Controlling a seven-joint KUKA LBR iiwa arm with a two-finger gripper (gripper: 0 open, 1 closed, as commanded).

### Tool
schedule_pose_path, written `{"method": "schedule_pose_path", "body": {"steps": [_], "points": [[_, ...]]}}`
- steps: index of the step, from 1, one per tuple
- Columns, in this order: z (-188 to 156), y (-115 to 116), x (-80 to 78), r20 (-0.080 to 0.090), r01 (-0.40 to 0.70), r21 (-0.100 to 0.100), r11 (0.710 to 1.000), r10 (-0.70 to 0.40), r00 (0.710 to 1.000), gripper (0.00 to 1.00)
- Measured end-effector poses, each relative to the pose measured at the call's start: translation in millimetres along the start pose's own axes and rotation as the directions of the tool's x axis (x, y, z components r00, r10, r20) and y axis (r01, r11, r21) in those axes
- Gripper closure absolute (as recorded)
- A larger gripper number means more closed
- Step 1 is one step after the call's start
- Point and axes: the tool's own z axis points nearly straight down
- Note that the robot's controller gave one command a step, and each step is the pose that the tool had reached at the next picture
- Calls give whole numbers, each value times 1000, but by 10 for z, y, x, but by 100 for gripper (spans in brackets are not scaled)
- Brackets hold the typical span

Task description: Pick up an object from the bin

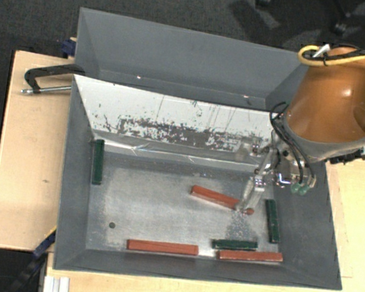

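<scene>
My gripper (250, 201) hangs low over the right middle of the bin floor, its fingertips close to the right end of a short red bar (213, 197) that lies tilted there. Whether the fingers touch that bar I cannot tell. A dark green bar (272, 220) lies just right of the gripper against the right slope. Below the gripper a short dark green bar (235, 244) rests beside a red bar (249, 256) near the front wall.
A long red bar (162, 247) lies along the front wall at the centre. Another dark green bar (98, 161) stands along the left wall. The arm with its orange cover comes in from the upper right.
</scene>
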Motion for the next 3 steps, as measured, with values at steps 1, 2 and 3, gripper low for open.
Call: {"method": "schedule_pose_path", "body": {"steps": [1, 2, 3], "points": [[1532, 70, -473, -7, -234, 0, 972, 234, 972, 0], [1492, 67, -487, -2, -234, 0, 972, 234, 972, 100], [129, 1, -539, 13, -224, -3, 975, 224, 975, 100]]}}
